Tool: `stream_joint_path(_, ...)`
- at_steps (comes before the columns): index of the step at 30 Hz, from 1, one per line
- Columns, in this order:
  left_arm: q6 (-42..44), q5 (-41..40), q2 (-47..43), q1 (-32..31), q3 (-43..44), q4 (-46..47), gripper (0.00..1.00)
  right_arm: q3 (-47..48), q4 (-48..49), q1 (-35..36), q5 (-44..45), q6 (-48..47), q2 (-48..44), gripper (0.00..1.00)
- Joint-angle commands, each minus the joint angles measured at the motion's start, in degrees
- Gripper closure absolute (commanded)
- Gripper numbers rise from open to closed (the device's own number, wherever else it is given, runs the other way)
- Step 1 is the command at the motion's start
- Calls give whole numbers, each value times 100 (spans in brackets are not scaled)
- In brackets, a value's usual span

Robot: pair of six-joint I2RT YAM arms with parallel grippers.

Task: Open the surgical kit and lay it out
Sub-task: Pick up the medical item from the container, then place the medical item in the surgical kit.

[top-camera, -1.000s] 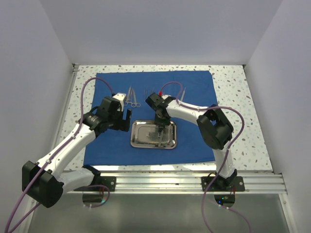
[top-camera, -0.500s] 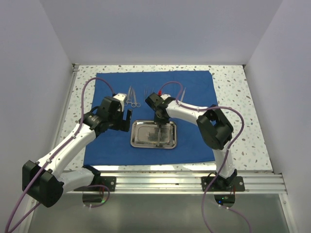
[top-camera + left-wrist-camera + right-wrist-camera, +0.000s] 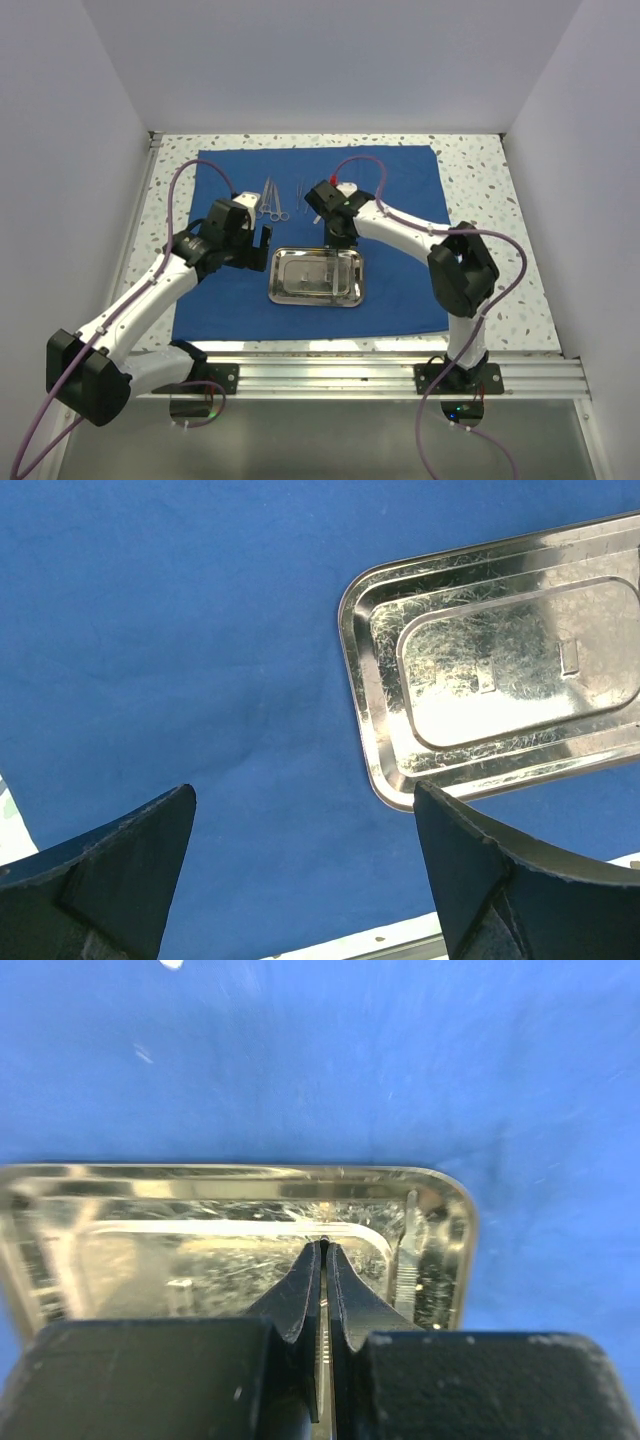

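The royal-blue cloth (image 3: 400,175) lies spread flat on the table. The steel tray (image 3: 316,276) sits on its near middle; it also shows in the left wrist view (image 3: 500,670) and the right wrist view (image 3: 230,1220). My right gripper (image 3: 340,236) hangs over the tray's far edge, shut on a thin steel strip, seemingly tweezers (image 3: 322,1360), held between the fingers (image 3: 300,1290). A ribbed steel strip (image 3: 408,1255) shows at the tray's right wall; instrument or reflection, I cannot tell. My left gripper (image 3: 263,240) (image 3: 303,792) is open and empty above the cloth, left of the tray.
Steel scissors and forceps (image 3: 270,200) lie side by side on the far cloth, with more thin instruments beside them (image 3: 305,187) and to the right (image 3: 375,190). Speckled tabletop (image 3: 490,220) surrounds the cloth. A metal rail (image 3: 380,372) runs along the near edge.
My right gripper has lifted from the tray's middle and moved back toward its far edge, now shut on the thin strip; its elbow swung right. The left arm has not moved.
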Motion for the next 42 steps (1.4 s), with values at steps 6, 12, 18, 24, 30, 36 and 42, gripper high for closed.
stream_joint_path(6, -352, -55, 27, 37, 299, -35, 7, 576, -113, -1109, 398, -706, -329, 100)
stream_joint_path(12, -519, -204, 18, 37, 378, -141, 7, 1190, 72, -2015, 547, -1322, 312, 100)
stream_joint_path(18, -730, -248, 79, 37, 273, -132, 6, 2420, 152, -2447, 714, -1718, 1443, 100)
stream_joint_path(24, -748, -292, 255, 37, 308, -167, 7, 3722, -15, -2597, 688, -1771, 2474, 100)
stream_joint_path(30, -642, -292, 545, 37, 492, -220, 7, 4083, 72, -2746, 776, -1665, 2941, 98)
stream_joint_path(36, -546, -222, 633, 37, 484, -185, 7, 3040, 511, -2781, 697, -1577, 2055, 5)
stream_joint_path(42, -484, -64, 598, 37, 221, 87, 7, 834, 925, -2369, 188, -1489, -25, 5)
